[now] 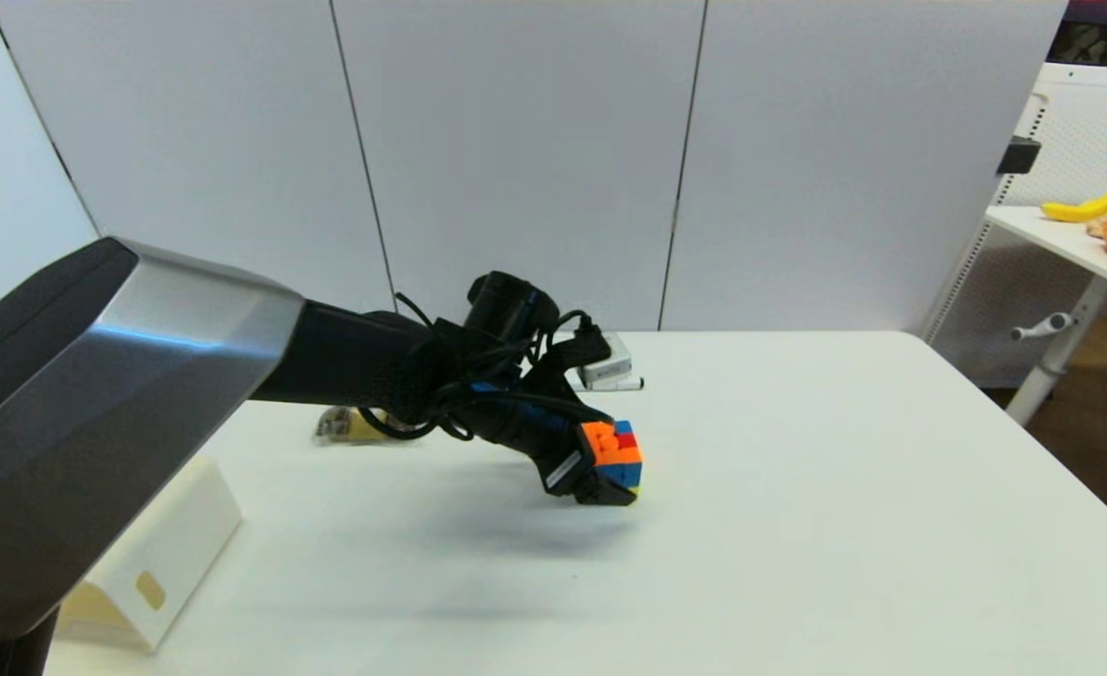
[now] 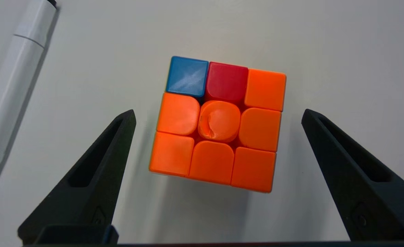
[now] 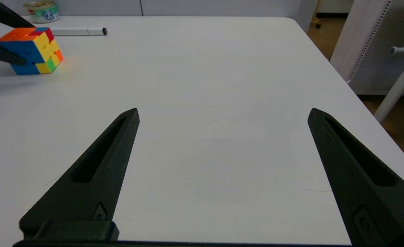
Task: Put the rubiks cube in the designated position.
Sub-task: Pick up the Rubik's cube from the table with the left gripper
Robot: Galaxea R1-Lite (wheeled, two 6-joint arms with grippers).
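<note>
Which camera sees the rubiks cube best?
The left wrist view: the rubiks cube fills the middle between the open left claw, unblocked. In the head view the arm hides part of it; in the right wrist view it sits far off in a corner.

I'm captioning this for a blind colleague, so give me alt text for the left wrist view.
A puzzle cube, top mostly orange, sits on the white table between the open left gripper, neither finger touching it. A white marker lies off to one side.
</note>
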